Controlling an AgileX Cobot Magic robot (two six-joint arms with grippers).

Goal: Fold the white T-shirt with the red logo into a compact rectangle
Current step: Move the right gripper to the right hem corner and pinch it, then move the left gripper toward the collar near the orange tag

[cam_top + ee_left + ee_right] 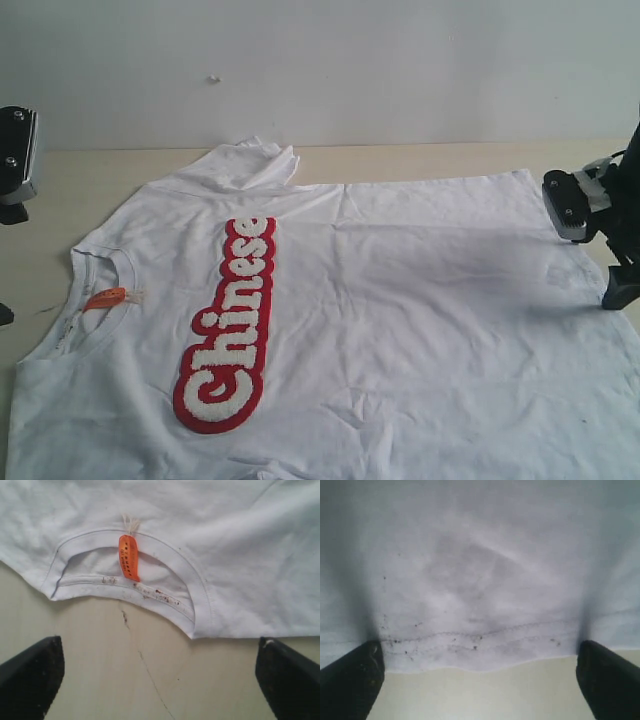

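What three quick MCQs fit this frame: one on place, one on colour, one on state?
1. Where is the orange neck tag?
A. on a sleeve
B. at the collar
C. at the hem

2. What colour outlines the letters of the logo on the white T-shirt?
A. blue
B. green
C. red

3. How do the left gripper and right gripper stand?
A. both open, gripping nothing
B. both shut on cloth
C. left shut, right open

Key:
1 B: the tag lies across the neck opening.
2 C: a thick red border rings the white letters.
3 A: each wrist view shows the jaws wide apart with nothing pinched.
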